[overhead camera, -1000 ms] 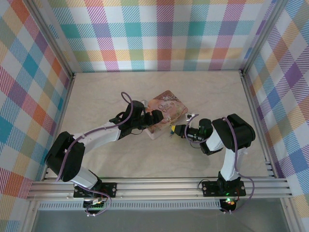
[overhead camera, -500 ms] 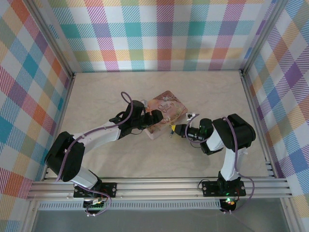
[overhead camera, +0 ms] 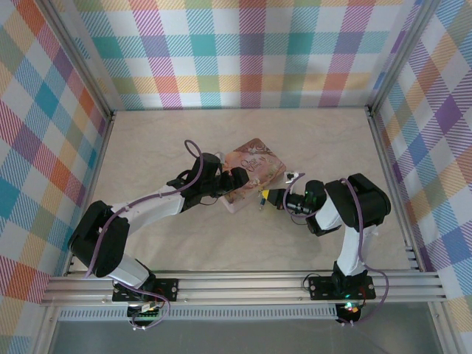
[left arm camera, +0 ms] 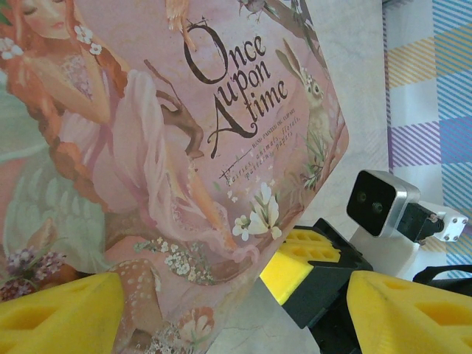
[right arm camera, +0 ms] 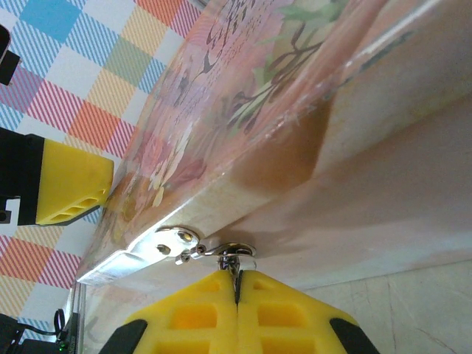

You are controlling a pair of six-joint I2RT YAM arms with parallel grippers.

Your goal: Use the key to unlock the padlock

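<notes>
Padlock shackle (right arm camera: pixel 236 253) above closed right tool (right arm camera: pixel 237 276), wrist view

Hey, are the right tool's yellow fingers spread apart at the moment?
No, the right tool has its yellow fingers pressed flat together, just below the silver clasp of the pink tin.

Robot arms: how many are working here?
2: the left arm reaches the pink tin's left edge; the right arm meets its near right edge.
</notes>
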